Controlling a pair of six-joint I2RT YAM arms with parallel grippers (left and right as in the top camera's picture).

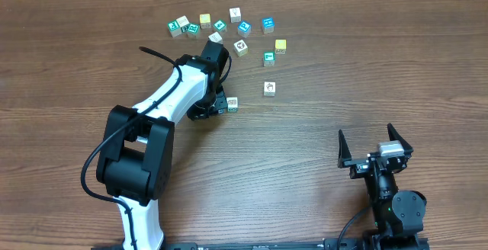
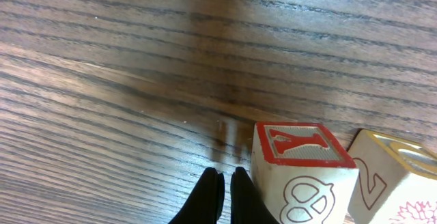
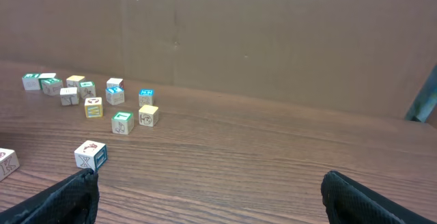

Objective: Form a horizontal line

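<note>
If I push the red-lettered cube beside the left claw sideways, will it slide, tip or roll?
Likely slides, not rolls: the red-lettered cube sits flat on the table. Small and rigid-looking, so probably light. The shut left claw is a narrow tip, so an off-centre push may spin it into the neighbouring cube.
</note>
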